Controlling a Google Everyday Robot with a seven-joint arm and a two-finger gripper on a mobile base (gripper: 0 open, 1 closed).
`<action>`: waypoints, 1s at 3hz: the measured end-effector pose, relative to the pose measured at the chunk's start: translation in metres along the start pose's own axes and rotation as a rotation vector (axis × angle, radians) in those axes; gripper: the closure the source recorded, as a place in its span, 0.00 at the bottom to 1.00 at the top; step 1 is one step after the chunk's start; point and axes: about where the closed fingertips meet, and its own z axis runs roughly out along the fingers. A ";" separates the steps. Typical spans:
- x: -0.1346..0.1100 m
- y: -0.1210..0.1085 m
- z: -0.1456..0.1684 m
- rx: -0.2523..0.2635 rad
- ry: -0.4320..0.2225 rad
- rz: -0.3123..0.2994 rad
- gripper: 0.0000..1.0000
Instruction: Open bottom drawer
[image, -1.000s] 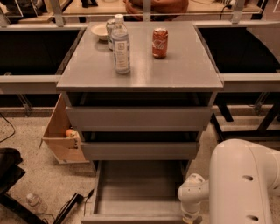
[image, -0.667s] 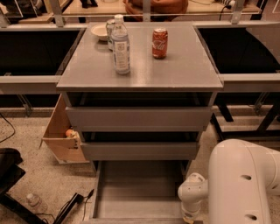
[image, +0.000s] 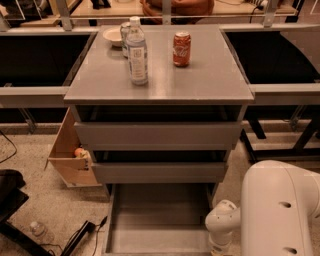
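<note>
The bottom drawer (image: 159, 216) of the grey cabinet (image: 160, 80) stands pulled out toward me, and its plain grey tray shows bare inside. Its front panel lies below the bottom edge of the view. The two wider drawer fronts above it, the top one (image: 156, 134) and the middle one (image: 159, 171), are each ajar by a small gap. My white arm (image: 280, 210) fills the lower right, and its wrist joint (image: 222, 229) sits at the drawer's front right corner. My gripper is below the frame edge and out of view.
On the cabinet top stand a water bottle (image: 137, 51), a red soda can (image: 182, 49), a second can and a white bowl (image: 114, 36). An open cardboard box (image: 70, 155) sits on the carpet to the left. Dark gear and cables (image: 75, 239) lie lower left. Tables flank both sides.
</note>
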 end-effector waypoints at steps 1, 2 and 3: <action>-0.001 -0.002 0.000 0.000 0.000 0.000 1.00; 0.010 0.006 0.003 -0.014 0.002 0.019 0.86; 0.009 0.005 0.003 -0.014 0.002 0.019 0.62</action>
